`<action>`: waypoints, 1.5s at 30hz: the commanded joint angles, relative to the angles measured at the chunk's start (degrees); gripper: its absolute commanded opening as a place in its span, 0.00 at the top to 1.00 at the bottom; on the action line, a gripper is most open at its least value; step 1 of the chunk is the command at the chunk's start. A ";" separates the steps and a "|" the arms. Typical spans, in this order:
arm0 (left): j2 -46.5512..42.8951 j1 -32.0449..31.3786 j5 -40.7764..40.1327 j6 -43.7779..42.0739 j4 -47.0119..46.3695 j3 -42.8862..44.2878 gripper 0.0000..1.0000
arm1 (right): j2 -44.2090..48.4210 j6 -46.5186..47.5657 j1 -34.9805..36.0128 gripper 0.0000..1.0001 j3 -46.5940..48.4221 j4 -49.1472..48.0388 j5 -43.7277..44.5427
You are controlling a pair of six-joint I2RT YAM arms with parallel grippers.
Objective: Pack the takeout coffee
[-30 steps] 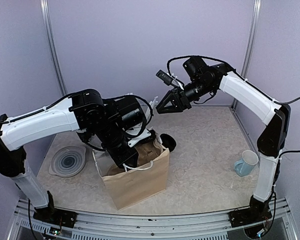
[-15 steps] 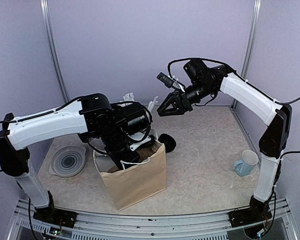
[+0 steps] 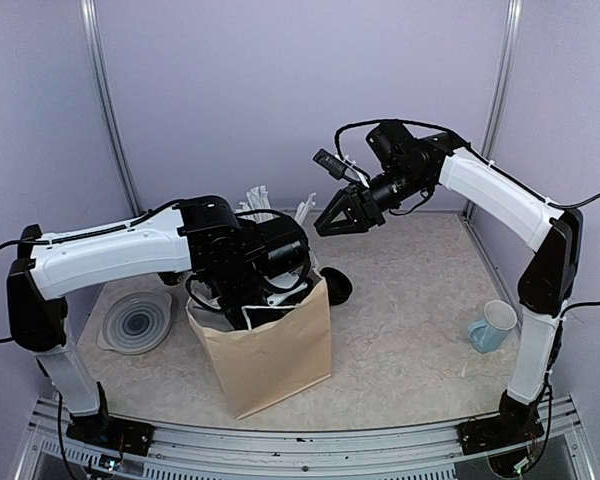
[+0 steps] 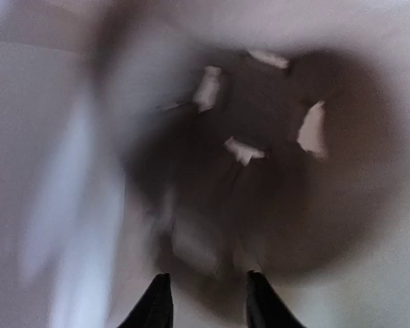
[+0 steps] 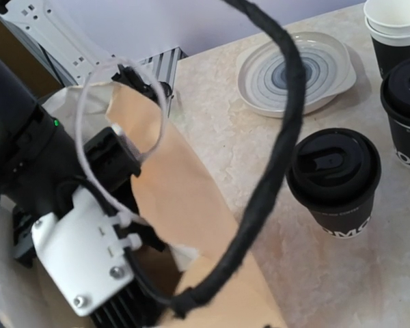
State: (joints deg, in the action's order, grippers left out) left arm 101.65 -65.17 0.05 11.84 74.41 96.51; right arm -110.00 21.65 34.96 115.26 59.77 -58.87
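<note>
At centre frame, the left gripper (image 4: 208, 304) sits inside the brown paper bag (image 3: 280, 355), fingers apart. The black lidded paper takeout coffee cup (image 5: 333, 181) stands on the desk (image 3: 410, 300) just right of the bag. The right gripper (image 3: 334, 226) hovers above, spread and empty.

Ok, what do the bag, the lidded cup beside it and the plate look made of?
Bag: brown kraft paper, matte, with creases along the rim.
Lidded cup: likely a black paper wall with white print, under a slightly glossy moulded plastic lid.
Plate: probably glazed ceramic, pale with blue-grey rings and a soft sheen.
</note>
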 commanded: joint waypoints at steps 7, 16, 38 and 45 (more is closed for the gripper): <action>-1.07 -0.74 -4.52 0.90 0.88 10.30 0.47 | 3.27 1.56 0.02 0.63 -0.52 0.41 1.31; -3.71 -0.76 -3.93 0.60 0.61 16.73 0.47 | 3.64 3.37 -0.04 0.60 -0.50 1.74 1.66; -27.08 2.13 -14.19 3.87 -17.13 -1.61 0.34 | 15.93 12.97 -2.51 0.44 -12.19 2.52 4.99; -29.05 4.88 -13.09 -1.93 -22.26 -7.82 0.36 | 15.98 12.72 -3.31 0.43 -14.01 2.20 5.45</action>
State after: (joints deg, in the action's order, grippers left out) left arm 73.65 -61.93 -12.47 14.28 57.91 89.14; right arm -94.80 33.74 32.18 101.89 61.65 -53.76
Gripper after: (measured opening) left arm 0.657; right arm 0.569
